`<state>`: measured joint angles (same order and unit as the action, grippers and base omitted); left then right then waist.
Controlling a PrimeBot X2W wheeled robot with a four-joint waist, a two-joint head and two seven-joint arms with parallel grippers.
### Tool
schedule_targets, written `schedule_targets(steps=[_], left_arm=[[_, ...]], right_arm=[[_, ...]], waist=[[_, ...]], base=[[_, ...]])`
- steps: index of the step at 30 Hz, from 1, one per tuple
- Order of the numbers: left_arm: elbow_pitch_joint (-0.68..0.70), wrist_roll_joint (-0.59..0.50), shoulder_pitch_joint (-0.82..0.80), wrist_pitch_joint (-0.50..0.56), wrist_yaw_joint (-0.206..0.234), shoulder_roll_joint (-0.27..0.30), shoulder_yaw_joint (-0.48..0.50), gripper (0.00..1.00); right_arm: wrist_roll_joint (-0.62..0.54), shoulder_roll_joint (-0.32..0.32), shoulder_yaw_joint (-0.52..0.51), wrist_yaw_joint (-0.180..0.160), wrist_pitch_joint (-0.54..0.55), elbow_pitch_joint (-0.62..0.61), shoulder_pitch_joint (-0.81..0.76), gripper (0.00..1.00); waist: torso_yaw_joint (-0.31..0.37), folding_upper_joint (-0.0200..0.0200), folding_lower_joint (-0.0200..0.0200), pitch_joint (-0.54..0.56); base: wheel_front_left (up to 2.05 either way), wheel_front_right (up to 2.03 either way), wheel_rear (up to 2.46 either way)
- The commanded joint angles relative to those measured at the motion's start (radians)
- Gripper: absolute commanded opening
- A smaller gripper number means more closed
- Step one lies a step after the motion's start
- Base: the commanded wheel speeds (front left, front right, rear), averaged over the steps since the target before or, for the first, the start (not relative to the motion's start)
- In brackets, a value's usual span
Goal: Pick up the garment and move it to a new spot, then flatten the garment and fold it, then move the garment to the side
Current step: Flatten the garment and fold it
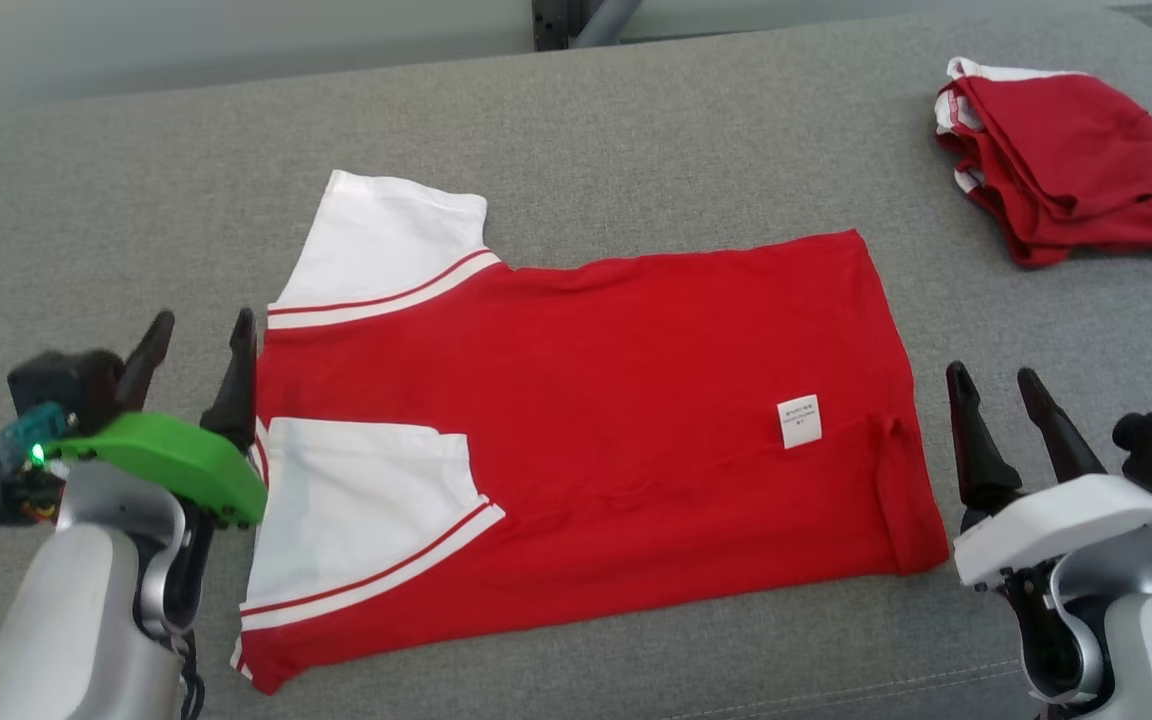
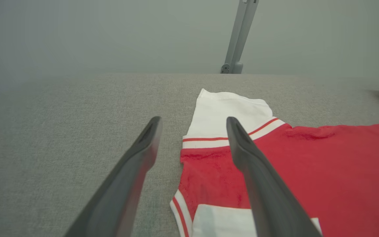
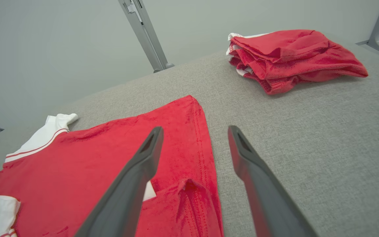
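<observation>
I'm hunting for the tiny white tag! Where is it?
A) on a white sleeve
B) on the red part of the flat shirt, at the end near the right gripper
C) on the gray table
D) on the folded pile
B: the white tag lies on the red shirt, near the hem end closest to the right gripper.

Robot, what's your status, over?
Left gripper, right gripper open, empty. Red shirt spread on grey table, one sleeve folded in. Folded red pile apart, nothing blocking.
</observation>
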<state>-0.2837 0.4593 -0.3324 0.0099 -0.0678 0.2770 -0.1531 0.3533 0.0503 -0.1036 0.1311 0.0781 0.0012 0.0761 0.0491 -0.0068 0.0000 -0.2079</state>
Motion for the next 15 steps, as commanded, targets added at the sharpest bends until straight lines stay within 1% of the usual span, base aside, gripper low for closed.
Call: schedule_targets(steps=[1, 6, 11, 15], left_arm=[[-0.027, -0.008, -0.07, 0.02, -0.006, 0.009, -0.009, 1.0], [-0.154, -0.017, -0.267, 0.068, -0.022, 0.005, -0.041, 1.0], [-0.303, -0.042, -0.443, 0.075, -0.021, -0.006, -0.06, 1.0], [-0.413, -0.056, -0.552, 0.075, -0.015, -0.001, -0.066, 1.0]], right_arm=[[-0.009, 0.001, 0.013, -0.001, 0.005, -0.018, 0.034, 1.0], [-0.009, 0.005, 0.055, -0.001, 0.008, -0.05, 0.115, 1.0], [-0.003, 0.016, 0.11, -0.001, 0.01, -0.067, 0.186, 1.0], [0.002, 0.036, 0.175, -0.001, 0.016, -0.072, 0.246, 1.0]], waist=[[0.041, 0.0068, 0.0, -0.077], [0.069, 0.0068, 0.0, -0.17], [0.095, 0.0068, 0.0, -0.258], [0.123, 0.0068, 0.0, -0.315]], base=[[0.0, 0.0, 0.0], [0.0, 0.0, 0.0], [0.0, 0.0, 0.0], [0.0, 0.0, 0.0]])
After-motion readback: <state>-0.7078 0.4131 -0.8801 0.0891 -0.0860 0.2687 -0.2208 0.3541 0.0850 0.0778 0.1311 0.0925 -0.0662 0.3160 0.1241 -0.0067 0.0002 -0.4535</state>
